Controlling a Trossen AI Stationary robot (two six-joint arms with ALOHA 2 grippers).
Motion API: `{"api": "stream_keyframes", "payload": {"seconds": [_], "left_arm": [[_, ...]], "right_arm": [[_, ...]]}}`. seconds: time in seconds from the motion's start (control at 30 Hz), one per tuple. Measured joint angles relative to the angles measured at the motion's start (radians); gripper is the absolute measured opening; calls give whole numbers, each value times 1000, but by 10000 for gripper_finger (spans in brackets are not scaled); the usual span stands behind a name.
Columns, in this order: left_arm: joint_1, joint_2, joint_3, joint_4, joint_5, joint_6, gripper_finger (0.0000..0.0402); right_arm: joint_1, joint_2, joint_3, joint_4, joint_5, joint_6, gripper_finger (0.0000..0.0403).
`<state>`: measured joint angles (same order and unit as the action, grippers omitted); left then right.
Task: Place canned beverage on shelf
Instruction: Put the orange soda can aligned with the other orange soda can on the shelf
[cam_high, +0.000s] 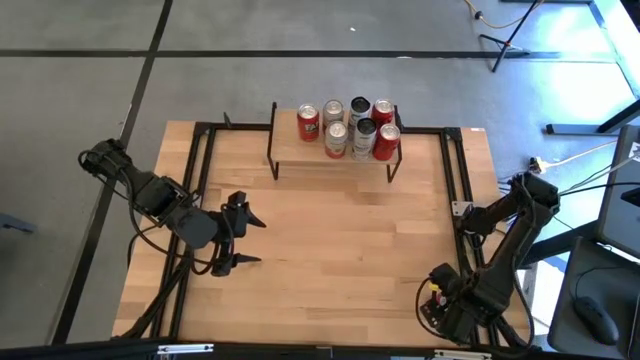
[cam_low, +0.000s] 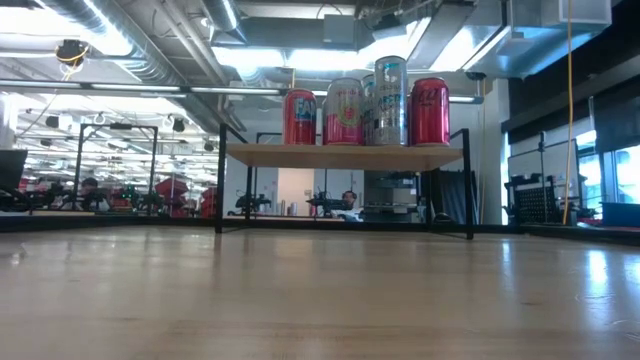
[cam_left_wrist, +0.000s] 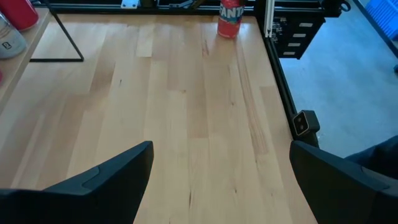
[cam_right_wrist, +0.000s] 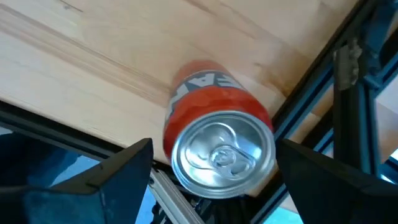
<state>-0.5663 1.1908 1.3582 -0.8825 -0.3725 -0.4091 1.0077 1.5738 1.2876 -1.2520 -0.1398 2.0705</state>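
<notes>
The shelf (cam_high: 335, 160) stands at the far edge of the table (cam_high: 330, 260), near its middle, and carries seven cans (cam_high: 348, 127) in two rows. From the low camera the shelf (cam_low: 345, 156) shows as a light plank on thin black legs, with the cans (cam_low: 365, 103) upright on top: red ones at both ends, a pink one and a pale one between. One more can, an orange Fanta (cam_left_wrist: 231, 17), stands upright on the table at its near right corner, close to the black frame rail and well apart from the shelf. The right gripper (cam_right_wrist: 211, 165) hangs over this corner, its fingers (cam_right_wrist: 99, 180) spread wide on either side of the orange can (cam_right_wrist: 217, 149) without touching it; the can's silver top and pull tab face the wrist camera. In the overhead view that can is hidden under the right arm (cam_high: 480, 290). The left gripper (cam_high: 243, 236) hovers over the left part of the table, pointing toward the middle, with its fingers (cam_high: 250, 217) wide apart and nothing between them. Bare wood lies ahead of the left gripper (cam_left_wrist: 221, 180).
</notes>
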Motion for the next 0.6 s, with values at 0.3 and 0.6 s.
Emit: {"api": "stream_keyframes", "payload": {"seconds": [0.3, 0.6], "left_arm": [[0, 0, 0, 0, 0, -1, 363], [0, 0, 0, 0, 0, -2, 363]], "right_arm": [[0, 0, -64, 50, -26, 8, 331], [0, -3, -106, 104, -55, -10, 327]]}}
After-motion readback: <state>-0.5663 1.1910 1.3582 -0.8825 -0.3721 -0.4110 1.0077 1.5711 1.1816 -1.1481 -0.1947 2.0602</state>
